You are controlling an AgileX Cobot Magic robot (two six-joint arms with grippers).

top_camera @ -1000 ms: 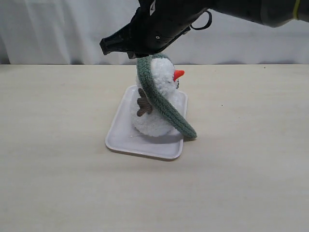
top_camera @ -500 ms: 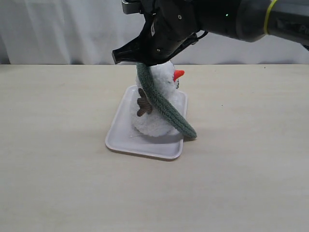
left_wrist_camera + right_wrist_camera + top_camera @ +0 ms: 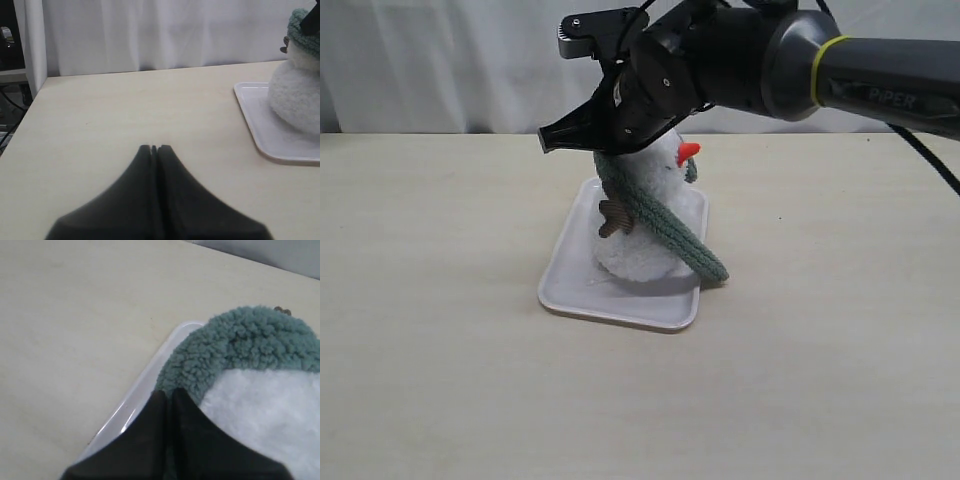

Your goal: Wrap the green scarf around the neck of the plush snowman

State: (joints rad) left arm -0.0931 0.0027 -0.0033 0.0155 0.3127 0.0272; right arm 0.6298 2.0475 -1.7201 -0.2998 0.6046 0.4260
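count check, lol | plush snowman (image 3: 638,255) x1 | green scarf (image 3: 665,225) x1 | white tray (image 3: 570,288) x1 | table (image 3: 440,330) x1 | grippers x2: left gripper (image 3: 154,148), right gripper (image 3: 169,393)

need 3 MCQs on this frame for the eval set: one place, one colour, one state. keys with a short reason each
1. Where does the plush snowman stand?
A) straight on the tabletop
B) on the white tray
C) in a basket

2. What colour is its nose?
A) orange
B) blue
C) black

3. How is the left gripper?
A) open and empty
B) shut on the snowman
C) shut and empty

Key: B, its base sits inside the tray's rim; A, the cone shows orange in the exterior view; C, its jaws meet with nothing between them in the left wrist view.
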